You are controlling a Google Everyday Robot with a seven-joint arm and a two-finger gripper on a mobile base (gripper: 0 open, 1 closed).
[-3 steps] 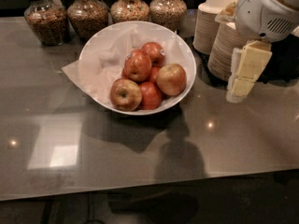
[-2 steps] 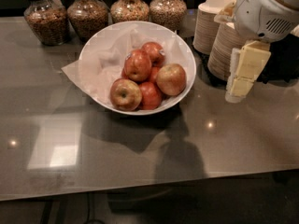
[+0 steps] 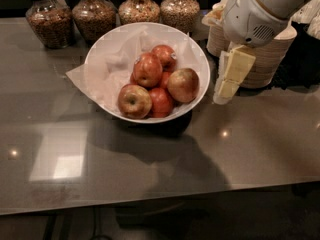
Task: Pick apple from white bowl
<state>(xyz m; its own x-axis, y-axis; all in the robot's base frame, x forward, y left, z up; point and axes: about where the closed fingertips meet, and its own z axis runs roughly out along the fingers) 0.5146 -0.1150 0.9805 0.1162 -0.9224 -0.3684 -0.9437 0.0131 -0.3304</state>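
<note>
The white bowl [image 3: 107,49], lined with crumpled white paper, sits on the dark counter at centre. It holds several apples. The large deep-red apple [image 3: 147,70] lies on top of the pile, with two yellower apples [image 3: 134,100] [image 3: 183,84] in front and to its right. My gripper [image 3: 227,81], pale yellow below a white wrist, hangs just right of the bowl's right rim, above the counter and apart from the apples. It holds nothing that I can see.
Several glass jars of grains [image 3: 93,15] stand behind the bowl. Stacked beige paper bowls [image 3: 267,59] sit right behind the gripper. The counter's front edge [image 3: 150,204] runs across the bottom.
The gripper has moved left, from over the stacked paper bowls to close beside the white bowl's right rim. The bowl and apples have not moved.
</note>
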